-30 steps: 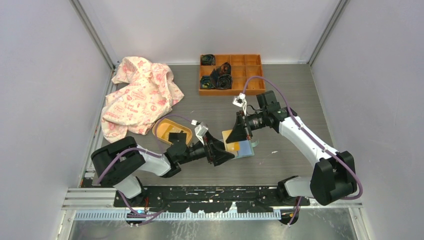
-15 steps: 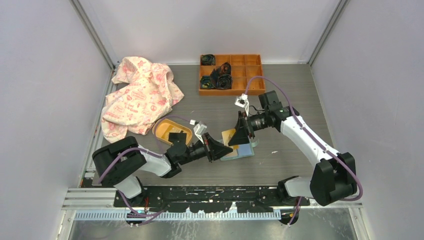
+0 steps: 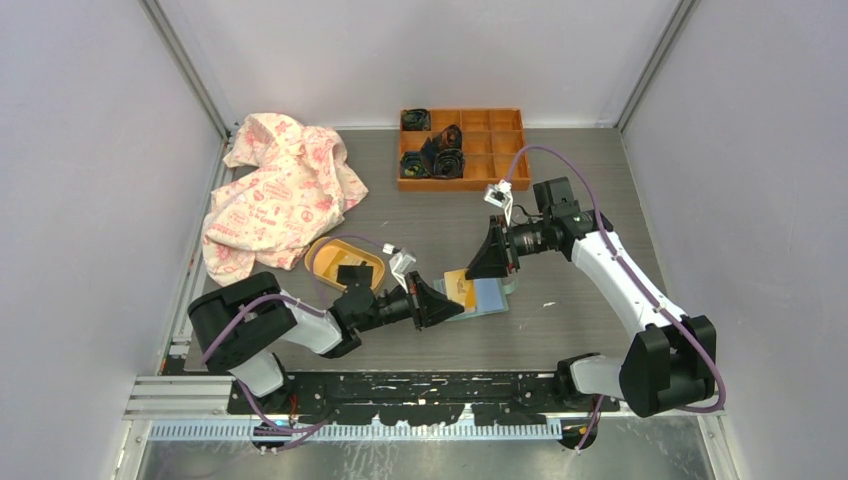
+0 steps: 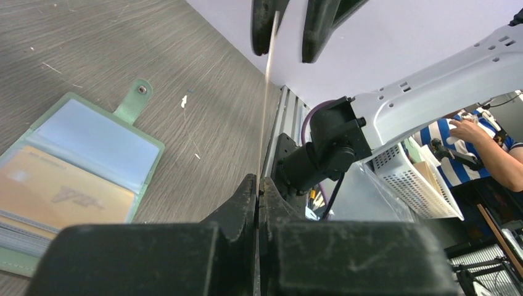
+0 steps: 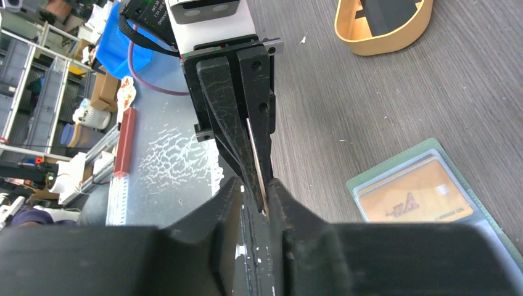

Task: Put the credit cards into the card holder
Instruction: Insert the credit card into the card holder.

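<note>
The card holder (image 3: 492, 298) (image 4: 92, 139) lies open and flat on the table, with an orange credit card (image 5: 413, 194) inside a clear sleeve. My left gripper (image 3: 448, 298) (image 4: 258, 180) is shut on the near end of another thin credit card (image 3: 461, 288) (image 4: 266, 92), held flat just above the holder's left side. My right gripper (image 3: 471, 271) (image 5: 255, 183) faces it with its fingers apart. The card's far end reaches between those fingers, close to one of them (image 4: 262, 28). The green border of the holder (image 5: 361, 185) shows at the lower right in the right wrist view.
A yellow-orange oval dish (image 3: 322, 252) (image 5: 370, 46) with a black object in it sits left of the left gripper. An orange compartment tray (image 3: 505, 178) holding dark rolled items stands at the back. A pink-patterned cloth (image 3: 280, 190) lies bunched at the back left.
My left gripper has shut on the card. My right gripper has let go of it and drawn back only a little.
</note>
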### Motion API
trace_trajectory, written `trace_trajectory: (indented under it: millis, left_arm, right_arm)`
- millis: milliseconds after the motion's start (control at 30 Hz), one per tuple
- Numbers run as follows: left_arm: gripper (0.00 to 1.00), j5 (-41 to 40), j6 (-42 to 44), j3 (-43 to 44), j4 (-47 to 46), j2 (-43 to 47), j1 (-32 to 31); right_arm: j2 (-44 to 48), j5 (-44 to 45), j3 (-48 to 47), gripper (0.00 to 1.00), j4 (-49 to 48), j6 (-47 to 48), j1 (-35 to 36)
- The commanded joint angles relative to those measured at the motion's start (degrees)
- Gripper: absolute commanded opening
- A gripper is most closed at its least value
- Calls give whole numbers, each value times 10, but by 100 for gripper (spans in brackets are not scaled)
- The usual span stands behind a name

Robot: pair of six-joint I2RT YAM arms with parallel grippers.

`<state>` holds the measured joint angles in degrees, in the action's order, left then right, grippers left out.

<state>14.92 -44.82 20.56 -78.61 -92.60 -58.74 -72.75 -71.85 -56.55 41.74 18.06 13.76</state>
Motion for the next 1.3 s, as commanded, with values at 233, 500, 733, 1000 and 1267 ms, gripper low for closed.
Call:
trace_trajectory:
  millis: [233,500,733,1000,1267]
  left_arm:
    - [38,-75,0,-17,-34,9,4]
    - [81,-131,15,-68,-6,15,4]
    - [95,-191,45,-11,304,121,1]
    - [100,-217,66,30,434,175,0]
    - [82,-230,40,105,565,127,-2]
  right_arm:
    - [11,66,-9,1,-5,10,0]
    - [-30,181,24,1,-57,-65,-54]
    - [-71,217,37,1,-79,-99,-83]
    - [-112,239,40,1,-81,-112,-104]
    - [-159,208,47,1,-115,-152,-104]
